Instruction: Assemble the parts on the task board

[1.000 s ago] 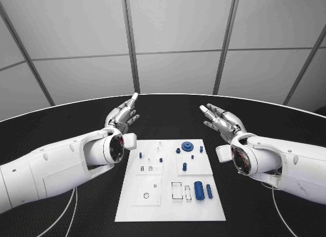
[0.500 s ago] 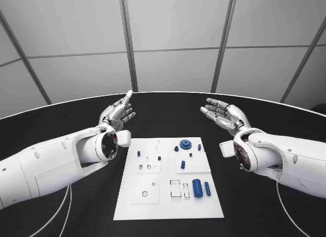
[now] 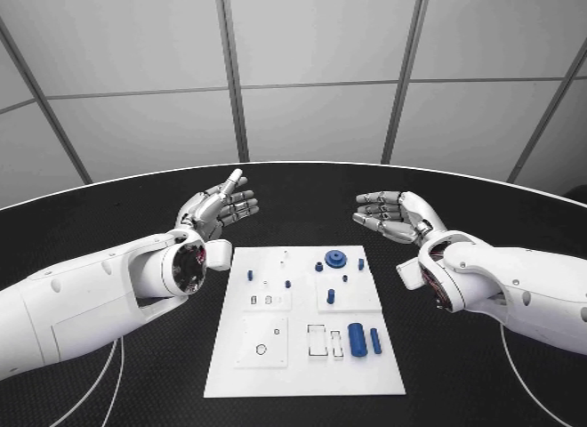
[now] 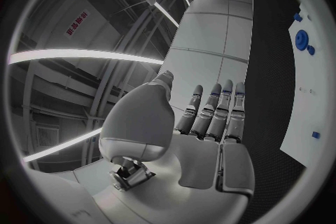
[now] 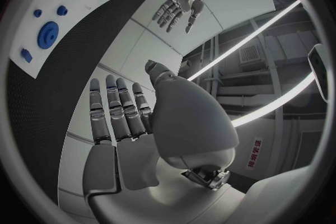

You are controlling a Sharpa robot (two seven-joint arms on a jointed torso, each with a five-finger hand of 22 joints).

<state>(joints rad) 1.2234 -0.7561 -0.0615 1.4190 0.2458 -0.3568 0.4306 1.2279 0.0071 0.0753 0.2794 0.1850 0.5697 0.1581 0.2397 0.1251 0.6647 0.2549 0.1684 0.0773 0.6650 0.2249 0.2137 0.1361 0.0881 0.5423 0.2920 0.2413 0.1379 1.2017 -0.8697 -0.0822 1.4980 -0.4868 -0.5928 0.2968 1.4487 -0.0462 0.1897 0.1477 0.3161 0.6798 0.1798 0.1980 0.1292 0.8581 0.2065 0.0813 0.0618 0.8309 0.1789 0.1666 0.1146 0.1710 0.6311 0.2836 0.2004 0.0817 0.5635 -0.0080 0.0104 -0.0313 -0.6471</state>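
both arms reach in over the black table (image 3: 114, 191), one from each side, and both hands hang in the air beyond the far edge of the task board (image 3: 307, 369), touching nothing. left hand (image 3: 220, 207) is raised with the palm turned inward toward the other hand, fingers extended and held close side by side, thumb sticking up apart from them; nothing in it. the left wrist view shows the same: palm flat, fingers (image 4: 210, 115) straight, spread a little, no object. right hand (image 3: 391, 216) sits opposite, well apart from the left, palm facing in too, its fingers bent partway over toward the left hand, loosely hooked, not closed tight and not holding anything. in the right wrist view its fingers (image 5: 115, 112) look nearly straight and side by side with the thumb beside them, empty. the task board lies flat in the middle of the table, between the two forearms and nearer the robot than the hands. blue parts on it: a round gear-like piece (image 3: 336, 260) near the far edge, a few small pegs (image 3: 330, 295) scattered around mid-board, and a larger blue cylinder (image 3: 355, 340) lying beside a slimmer blue one (image 3: 374, 339) toward the near right. whether the small pegs stand in holes or just lie there, can't tell.
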